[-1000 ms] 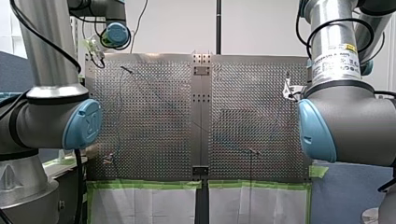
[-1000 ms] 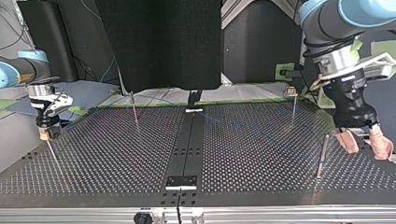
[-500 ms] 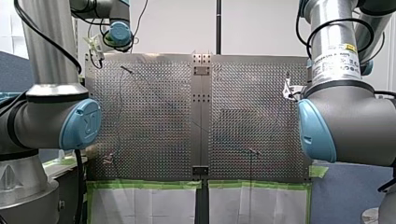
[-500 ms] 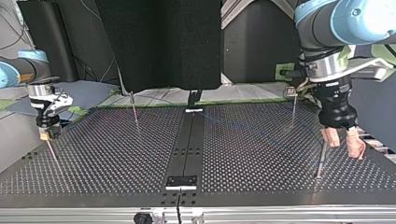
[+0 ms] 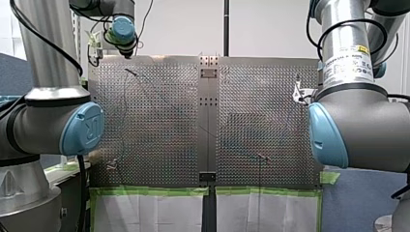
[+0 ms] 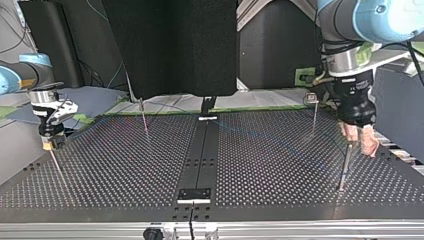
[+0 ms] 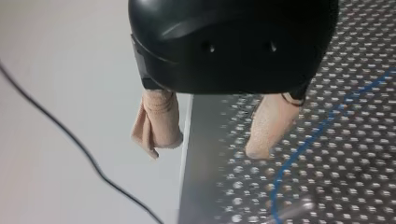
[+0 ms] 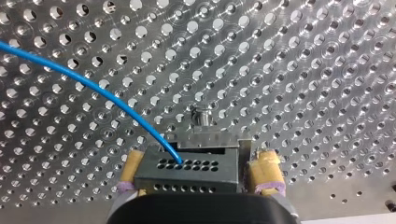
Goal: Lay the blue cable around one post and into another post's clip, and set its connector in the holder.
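Observation:
In the right wrist view my right gripper (image 8: 200,158) stands open. Its yellow pads (image 8: 266,168) flank a dark grey connector (image 8: 187,172), and a slight gap shows at one side. The blue cable (image 8: 93,88) leaves the connector and curves away over the perforated plate. In the top view that gripper (image 6: 49,142) hangs over a thin post (image 6: 57,167) at the left. My left gripper (image 6: 360,142) hangs open and empty at the right, its beige pads (image 7: 271,123) just over another post (image 6: 345,167). The cable (image 7: 322,130) runs beside it in the left wrist view.
Two more posts stand at the far side of the plate, one plain (image 6: 144,117) and one with a small clip on top (image 6: 314,112). A black strip (image 6: 200,155) runs down the plate's middle. The plate's edge (image 7: 187,154) lies under my left gripper.
My left gripper has swung toward the top view's left, from beyond the plate's edge to just over the near right post. My right arm has not moved.

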